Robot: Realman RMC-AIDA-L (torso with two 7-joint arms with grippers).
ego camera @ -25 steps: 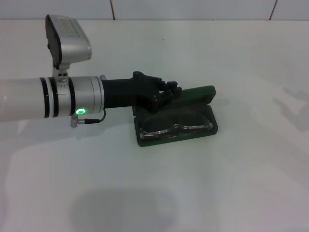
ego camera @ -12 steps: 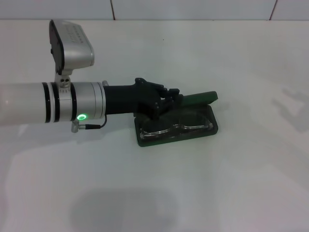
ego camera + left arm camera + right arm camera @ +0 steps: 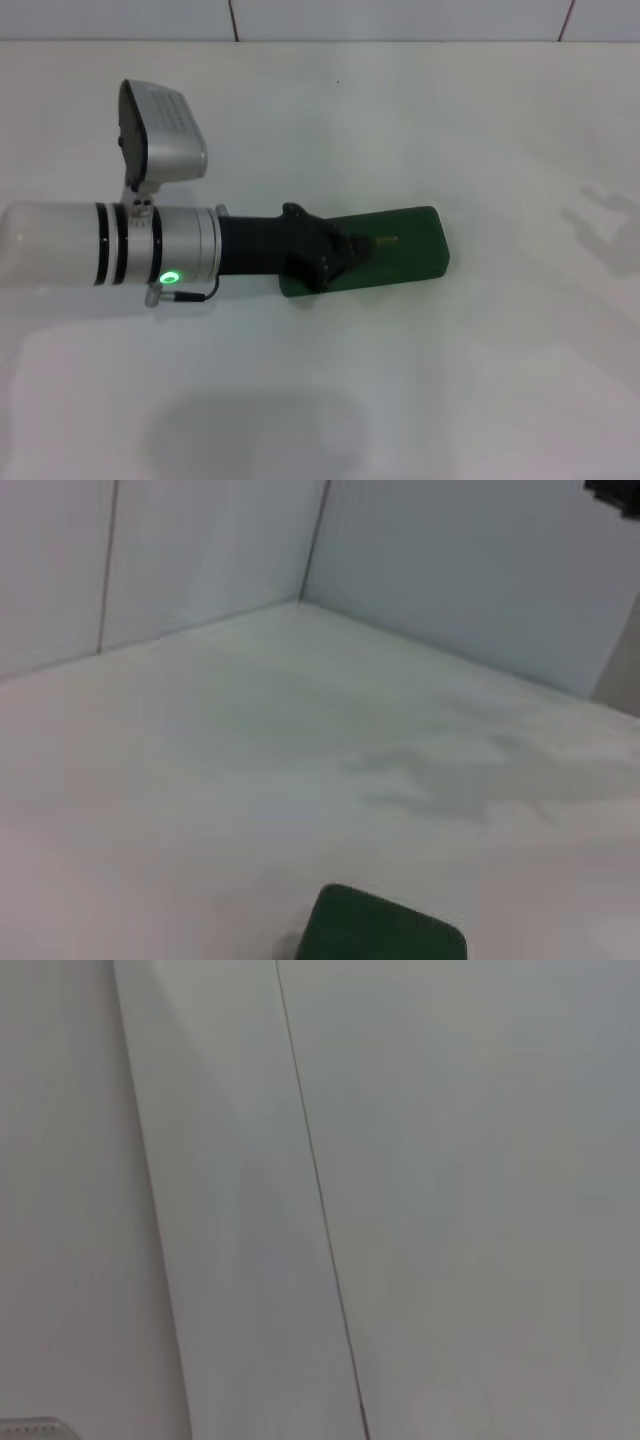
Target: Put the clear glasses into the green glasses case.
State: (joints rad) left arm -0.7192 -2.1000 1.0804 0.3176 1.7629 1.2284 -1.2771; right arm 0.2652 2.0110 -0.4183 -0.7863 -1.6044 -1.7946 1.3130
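Observation:
The green glasses case [image 3: 405, 250] lies on the white table with its lid down flat, small gold lettering [image 3: 387, 241] showing on top. My left gripper [image 3: 352, 251] reaches in from the left and rests on the left part of the lid, fingers together with nothing held between them. The clear glasses are hidden from view. A rounded corner of the green glasses case [image 3: 380, 935] also shows in the left wrist view. My right arm is out of sight, and its wrist view shows only a white wall.
The white table [image 3: 480, 380] stretches all around the case. A tiled white wall [image 3: 400, 18] runs along the table's far edge. The left arm's silver forearm [image 3: 110, 258] and its camera housing [image 3: 165, 140] hang over the table's left side.
The lid was standing open with the clear glasses visible inside. The left gripper has pushed it down and towards me, and the case is now shut over the glasses.

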